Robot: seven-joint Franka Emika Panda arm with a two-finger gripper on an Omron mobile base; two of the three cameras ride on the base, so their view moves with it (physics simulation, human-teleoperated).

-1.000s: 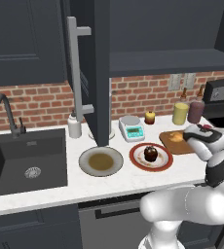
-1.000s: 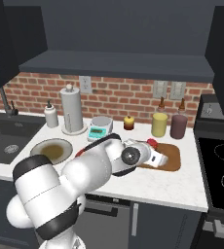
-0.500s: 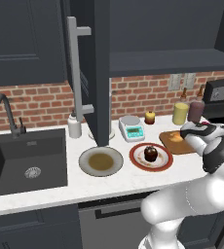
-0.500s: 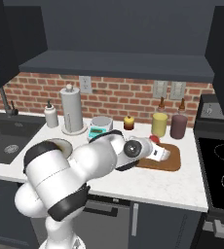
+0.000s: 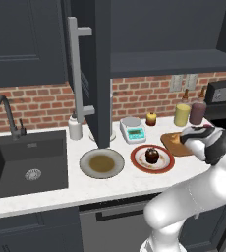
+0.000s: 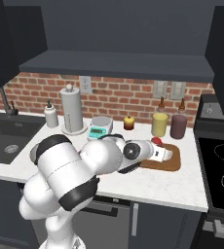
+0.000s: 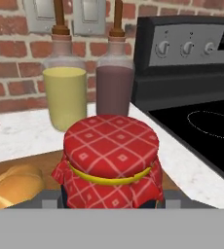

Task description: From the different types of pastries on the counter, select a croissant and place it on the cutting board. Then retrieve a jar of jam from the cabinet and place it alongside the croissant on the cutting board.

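The jar of jam (image 7: pixel 111 160), with a red checked cloth cover and a yellow band, sits close in the hand view between my fingers. My gripper (image 7: pixel 111 200) is shut on it. To its left the golden croissant (image 7: pixel 14 187) lies on the brown cutting board (image 7: pixel 36 160). In the right base view the gripper (image 6: pixel 163 154) hangs low over the cutting board (image 6: pixel 173 165), with the jar's red top (image 6: pixel 156 141) just behind it. The dark muffin (image 5: pixel 152 155) rests on a red-rimmed plate (image 5: pixel 165 166) on the white counter (image 5: pixel 134 182).
A yellow bottle (image 7: pixel 65 97) and a purple bottle (image 7: pixel 115 90) stand just behind the board, and the stove (image 7: pixel 201 121) lies to its right. The open cabinet door (image 5: pixel 102 74), a scale (image 5: pixel 133 130), a brown-filled dish (image 5: pixel 101 163) and the sink (image 5: pixel 26 162) lie to the left.
The hand has shifted slightly right and toward the back of the board, with the jar still in it. The forearm has shifted a little with it.
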